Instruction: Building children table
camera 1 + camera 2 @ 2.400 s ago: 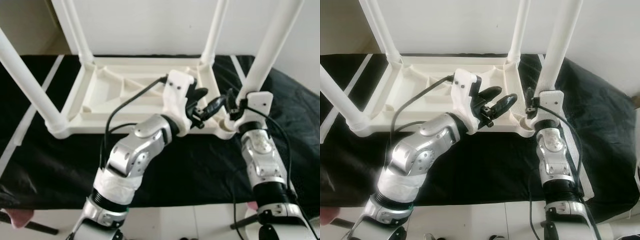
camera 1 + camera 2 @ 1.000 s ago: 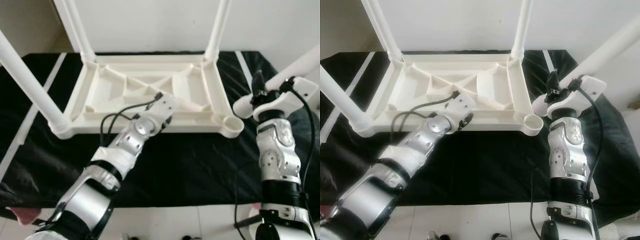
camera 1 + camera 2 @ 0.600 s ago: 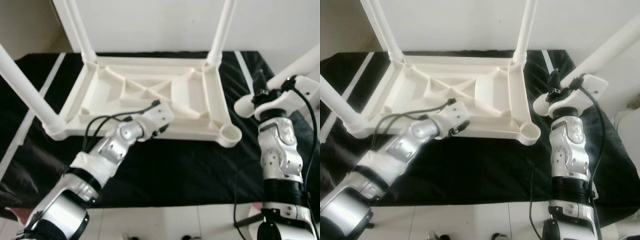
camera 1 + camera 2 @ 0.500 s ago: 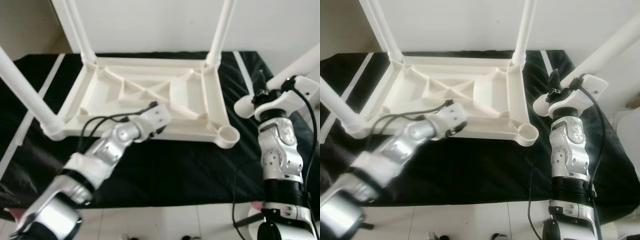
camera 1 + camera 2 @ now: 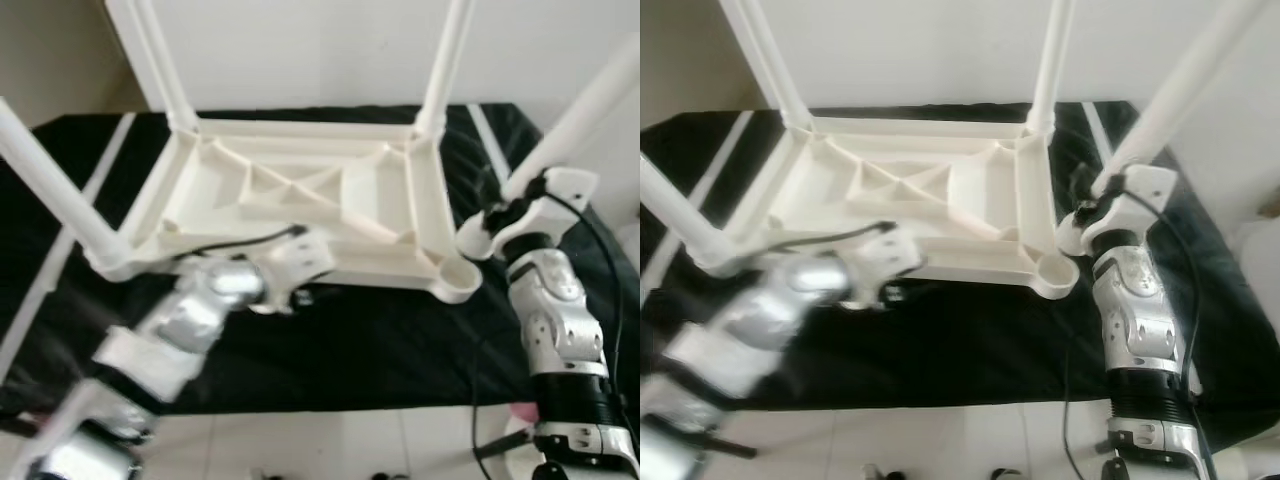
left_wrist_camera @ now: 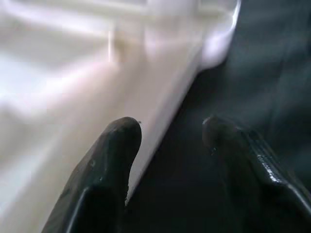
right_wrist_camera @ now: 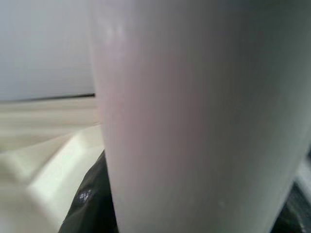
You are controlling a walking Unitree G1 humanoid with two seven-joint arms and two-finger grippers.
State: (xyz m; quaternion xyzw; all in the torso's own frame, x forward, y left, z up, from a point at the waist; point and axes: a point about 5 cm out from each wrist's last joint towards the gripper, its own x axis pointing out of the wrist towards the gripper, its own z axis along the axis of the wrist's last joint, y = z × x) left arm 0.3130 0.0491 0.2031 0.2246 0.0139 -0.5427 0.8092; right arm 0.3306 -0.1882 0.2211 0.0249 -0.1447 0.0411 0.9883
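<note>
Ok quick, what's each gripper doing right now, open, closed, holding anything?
Left gripper: open, empty, straddling the tabletop edge.
Right gripper: closed on the loose table leg.

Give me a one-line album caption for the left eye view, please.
Right gripper holds the last leg beside the upturned table's empty socket; left gripper hovers at its near edge.

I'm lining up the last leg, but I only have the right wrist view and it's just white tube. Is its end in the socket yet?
Observer: No. The leg held in the right gripper is tilted, and its lower end sits beside the empty corner socket, not in it.
Operator: Is the left gripper steadying anything?
Observer: The left gripper is open at the near rim of the upturned table, gripping nothing.
</note>
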